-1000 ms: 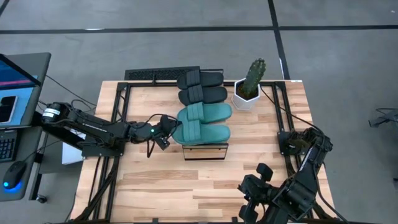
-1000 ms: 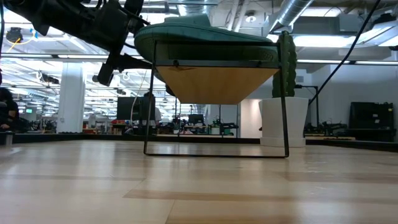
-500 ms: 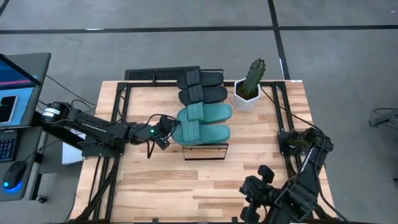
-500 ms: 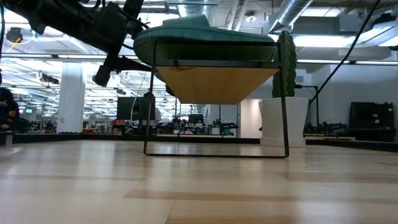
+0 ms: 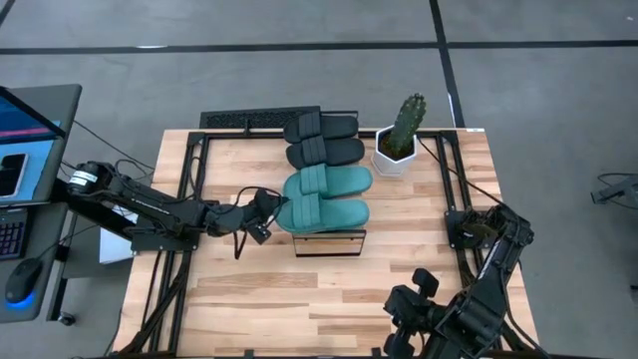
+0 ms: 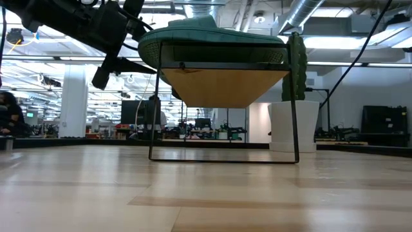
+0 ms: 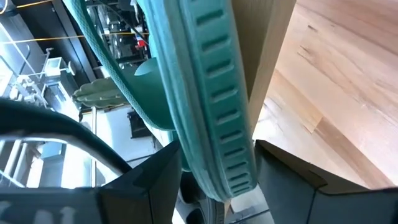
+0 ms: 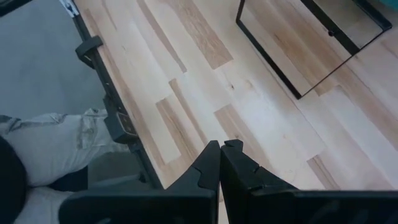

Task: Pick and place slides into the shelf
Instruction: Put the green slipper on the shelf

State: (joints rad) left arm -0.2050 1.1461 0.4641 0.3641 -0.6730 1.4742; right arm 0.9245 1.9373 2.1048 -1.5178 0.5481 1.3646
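Four slides sit side by side on the shelf point(image 5: 329, 239), strap ends toward the left arm's side: two black slides point(image 5: 324, 141) at the far end, two teal slides point(image 5: 324, 198) at the near end, the nearest teal one just short of the shelf's bare near edge. In low view the shelf shows from below, w/ its light-wood underside and thin black frame legs standing on the table point(image 6: 193, 193), and a teal slide lying along the top. Left gripper point(image 5: 267, 212) is at the strap-side end of the near teal slide, up at shelf-top height; fingers part open, one each side of that slide's ribbed sole edge per left wrist view, where the fingers point(image 7: 140, 183) flank the teal rim. Can't tell whether the pads actually touch the rubber. Cactus point(image 5: 405, 125) in a white pot point(image 5: 392, 157) stands on the table just beside the shelf's far end, on the right arm's side, next to the black pair. Right gripper point(image 8: 221, 163) is folded back at the table's near right corner, well apart from the shelf, fingers pressed together, nothing between them. Right wrist view also shows light fabric point(image 8: 50, 146) beyond the table edge, maybe a person's trouser leg; can't be sure.
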